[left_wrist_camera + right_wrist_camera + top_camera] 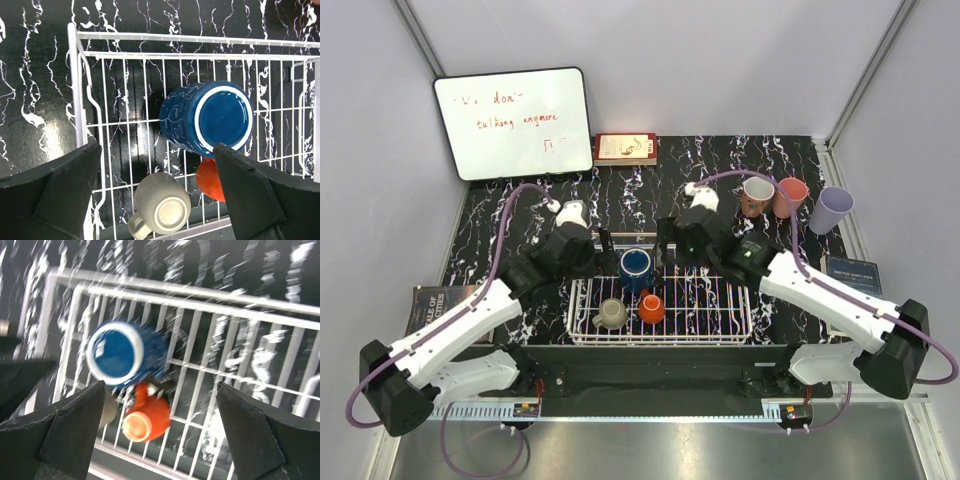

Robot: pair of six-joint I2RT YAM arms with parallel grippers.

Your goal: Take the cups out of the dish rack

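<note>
The white wire dish rack (pixel 720 310) holds three upside-down cups: the dark blue mug (pixel 636 266), the beige mug (pixel 612 314) and the orange cup (pixel 651 308). The brown mug (pixel 756 195), salmon-pink cup (pixel 791 196) and lavender tumbler (pixel 831 210) stand on the table at the back right. My left gripper (pixel 603 243) is open and empty above the rack's back left; its view shows the blue mug (pixel 207 120), beige mug (pixel 160 203) and orange cup (pixel 210 180). My right gripper (pixel 665 238) is open and empty above the rack's back edge; its blurred view shows the blue mug (pixel 117 354) and orange cup (pixel 146 415).
A whiteboard (pixel 512 122) leans at the back left, a red book (pixel 626 149) lies behind the rack. Dark books lie at the table's left edge (pixel 438 300) and right edge (pixel 853 272). The two grippers are close together over the rack's back rim.
</note>
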